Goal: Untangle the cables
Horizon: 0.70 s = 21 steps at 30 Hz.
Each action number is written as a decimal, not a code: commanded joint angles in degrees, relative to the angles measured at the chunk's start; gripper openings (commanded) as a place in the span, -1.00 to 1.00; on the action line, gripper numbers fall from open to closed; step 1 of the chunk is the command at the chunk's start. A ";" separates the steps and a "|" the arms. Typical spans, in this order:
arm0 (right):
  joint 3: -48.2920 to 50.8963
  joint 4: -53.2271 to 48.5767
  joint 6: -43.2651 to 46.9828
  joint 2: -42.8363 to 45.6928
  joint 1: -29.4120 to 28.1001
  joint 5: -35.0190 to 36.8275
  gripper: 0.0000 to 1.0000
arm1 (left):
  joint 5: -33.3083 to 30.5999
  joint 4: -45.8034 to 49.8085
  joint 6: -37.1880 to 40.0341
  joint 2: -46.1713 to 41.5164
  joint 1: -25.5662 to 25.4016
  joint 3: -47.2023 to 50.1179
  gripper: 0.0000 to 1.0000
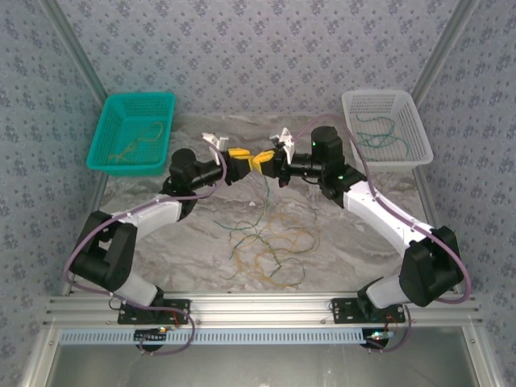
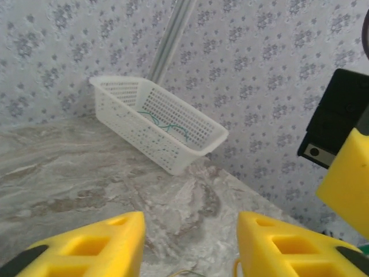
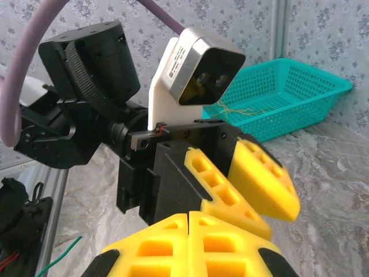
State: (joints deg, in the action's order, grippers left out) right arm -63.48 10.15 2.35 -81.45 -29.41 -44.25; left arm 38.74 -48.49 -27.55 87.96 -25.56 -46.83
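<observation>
Marbled grey table (image 1: 161, 242), floral-patterned walls (image 1: 266, 48) on three sides.

Cables (image 1: 266, 242): loose snarl of thin curly strands at table centre, dark green and orange-tan loops crossing over one another, lying flat. One green strand (image 1: 264, 189) hangs from just under my two grippers toward the pile (which gripper it hangs from I cannot tell).

Sorted already: tan wire (image 1: 133, 145) lies in the teal basket (image 1: 137, 97) at the back left. Green wire (image 1: 379, 133) lies in the white basket (image 1: 379, 95) at the back right, and it also shows through the mesh in my left wrist view (image 2: 167, 124).

My left gripper (image 1: 242, 156): raised over the middle of the table, yellow fingers (image 2: 104, 242) spread with bare marble showing between them.

My right gripper (image 1: 262, 161): nose to nose with the left one, fingers (image 3: 225, 242) pressed flat together. Whether a strand is pinched in the seam I cannot tell.

Writing: small print on the side of the left arm's wrist camera (image 3: 196, 75), too blurred to read.

In the way: my purple arm cable (image 3: 23, 75) arcs across the right wrist view. The two grippers crowd each other above the pile.
</observation>
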 commanded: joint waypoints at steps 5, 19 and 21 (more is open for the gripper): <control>-1.15 3.56 -1.68 0.35 -0.39 4.67 -1.00 | 3.58 -4.39 -2.52 2.47 -0.27 -2.28 -0.86; -1.16 -0.84 -4.23 2.21 -0.98 7.81 -0.01 | -24.15 27.64 8.60 -8.76 -7.22 -8.17 -1.00; 0.74 0.26 -4.33 3.56 -1.05 8.69 0.19 | -27.69 28.75 8.59 -10.27 -8.00 -7.89 -1.00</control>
State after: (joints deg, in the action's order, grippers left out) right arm -63.44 10.44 -0.82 -80.88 -30.04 -36.80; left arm 21.15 -27.14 -23.09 81.12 -32.25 -52.80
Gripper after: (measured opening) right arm 0.563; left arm 0.073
